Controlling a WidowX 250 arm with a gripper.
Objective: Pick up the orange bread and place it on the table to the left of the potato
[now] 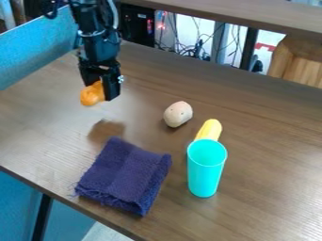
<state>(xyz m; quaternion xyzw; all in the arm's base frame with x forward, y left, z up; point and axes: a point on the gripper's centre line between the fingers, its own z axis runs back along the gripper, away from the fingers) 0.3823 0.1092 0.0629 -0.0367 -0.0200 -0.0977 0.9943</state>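
The black gripper (pixel 104 88) hangs over the upper left part of the table, shut on an orange object (pixel 93 94) held above the surface. A shadow or reflection lies on the wood below it. Nearer the front edge is a folded dark purple cloth (pixel 125 176). To the right of the gripper a pale, potato-like object (pixel 179 114) rests on the table. Farther right a turquoise cup (pixel 206 169) stands upright, hiding the lower end of a yellow corn-like object (pixel 209 130) behind it.
The brown wooden table (pixel 270 155) extends to the right, with its front edge at the lower left. A blue panel (pixel 37 54) stands along the upper left side. Behind the table are cables (pixel 189 49) and a wooden shelf edge across the top.
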